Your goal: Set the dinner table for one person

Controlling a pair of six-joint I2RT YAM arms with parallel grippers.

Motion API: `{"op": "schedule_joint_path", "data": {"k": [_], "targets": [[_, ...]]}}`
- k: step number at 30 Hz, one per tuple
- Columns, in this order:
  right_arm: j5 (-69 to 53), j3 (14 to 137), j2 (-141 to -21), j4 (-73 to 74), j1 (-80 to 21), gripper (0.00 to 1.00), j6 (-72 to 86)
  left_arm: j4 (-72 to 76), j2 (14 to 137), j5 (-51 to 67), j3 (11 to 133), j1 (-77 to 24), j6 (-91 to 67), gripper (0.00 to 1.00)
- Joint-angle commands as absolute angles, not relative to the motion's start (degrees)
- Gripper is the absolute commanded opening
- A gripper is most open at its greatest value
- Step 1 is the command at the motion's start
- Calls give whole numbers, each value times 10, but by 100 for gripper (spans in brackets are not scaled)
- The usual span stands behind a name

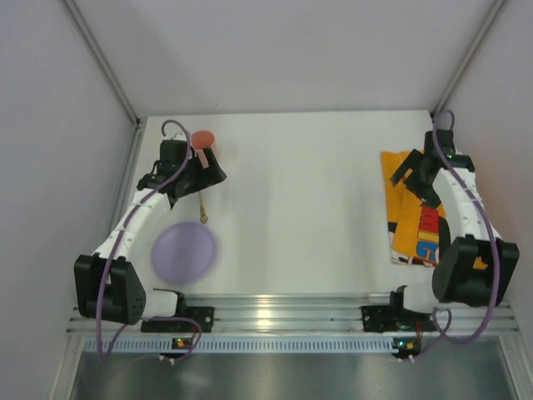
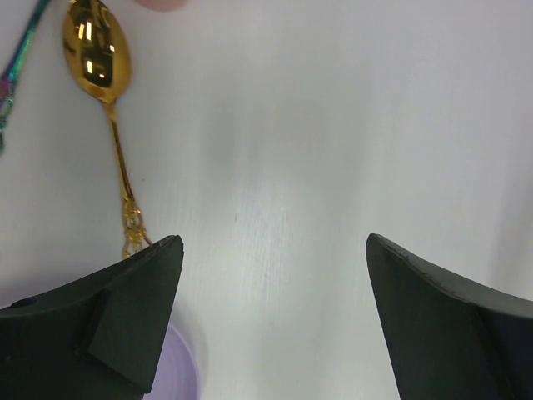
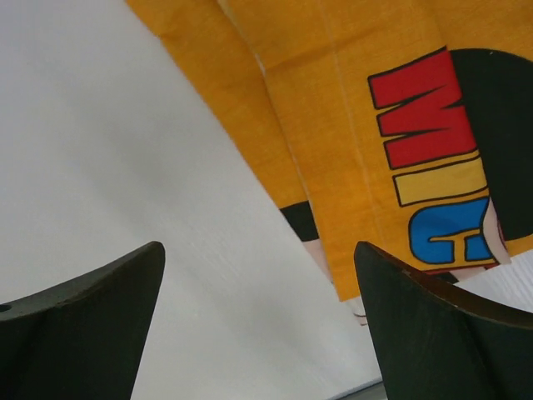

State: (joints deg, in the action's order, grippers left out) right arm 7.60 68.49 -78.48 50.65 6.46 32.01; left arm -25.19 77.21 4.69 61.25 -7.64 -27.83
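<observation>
Dinner table (image 1: 300,208) fills the middle of the top view as a large matte-white surface. It reaches from the aluminium rails at the near edge, where the 2 arms are bolted, back to the rear wall.

On its left side a round lavender plate (image 1: 184,252) lies close to the near rail. A gold spoon (image 1: 202,210) lies just beyond the plate, and a red cup (image 1: 204,137) stands further back, partly behind the arm.

The left gripper (image 1: 208,175) hangs over this group between the cup and the plate, with its fingers spread wide and nothing between them. In the left wrist view the left gripper (image 2: 275,239) frames bare white tabletop. The spoon (image 2: 96,58) lies up to the left, bowl away from the camera, and a sliver of the plate (image 2: 179,367) shows by the left finger. A thin iridescent utensil (image 2: 21,50) is cut off at the frame's corner, too cropped to identify.

On the right side of the dinner table an orange printed placemat (image 1: 408,221) lies folded over itself. The right gripper (image 1: 410,179) hovers above its far left part, fingers also wide apart and empty. From the right wrist view the right gripper (image 3: 258,246) spans white table on the left and the placemat (image 3: 333,150) on the right, with red, yellow and blue lettering showing.
</observation>
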Motion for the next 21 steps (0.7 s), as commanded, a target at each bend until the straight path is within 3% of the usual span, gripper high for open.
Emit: {"op": "schedule_joint_path", "data": {"k": [1,9,21], "targets": [[113,734,-864,491,96,93,299,-271,738,93,598,-88,-298,95],[167,832,-1015,487,103,75,272,-285,705,131,565,-101,-277,94],[214,1007,-1171,519,95,73,248,-277,707,148,533,-102,-276,93]]}}
